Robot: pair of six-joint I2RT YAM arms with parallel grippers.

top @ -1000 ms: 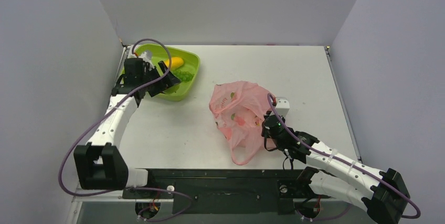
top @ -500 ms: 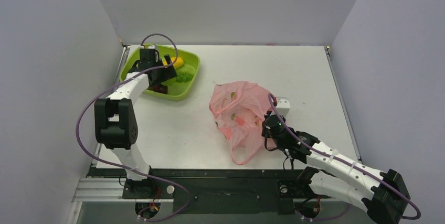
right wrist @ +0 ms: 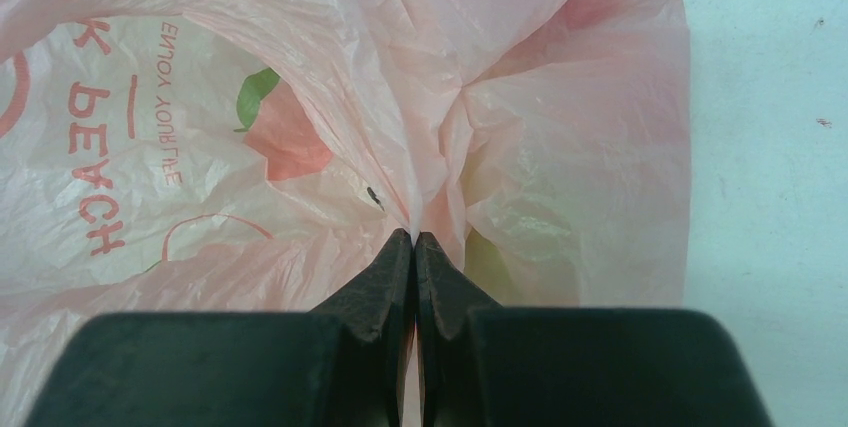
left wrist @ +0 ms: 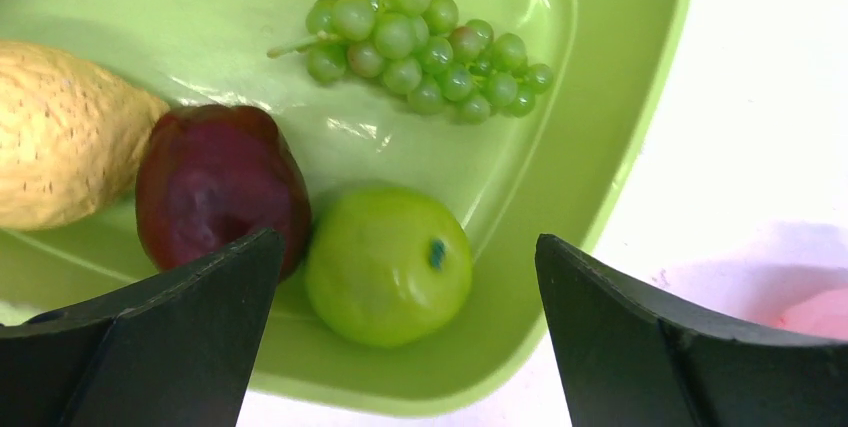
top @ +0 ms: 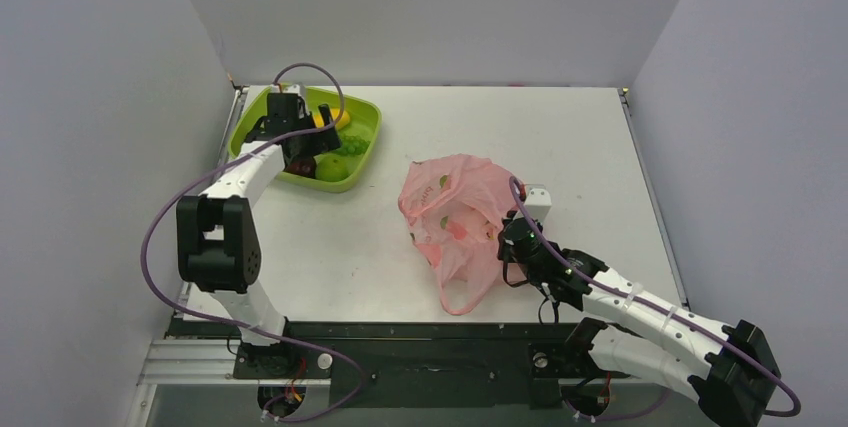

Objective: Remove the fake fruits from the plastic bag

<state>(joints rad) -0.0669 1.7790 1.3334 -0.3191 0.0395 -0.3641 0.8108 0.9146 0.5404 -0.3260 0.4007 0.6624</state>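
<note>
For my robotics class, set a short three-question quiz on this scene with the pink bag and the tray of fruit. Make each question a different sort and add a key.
1. True or false: the right arm's fingers are shut on the pink plastic bag.
2. Where does the green apple lie? A) inside the bag B) in the lime-green tray C) between the right arm's fingers
3. Fill in the blank: the left arm's fingers stand ___ above the tray, holding nothing.
Key: 1 true; 2 B; 3 open.
</note>
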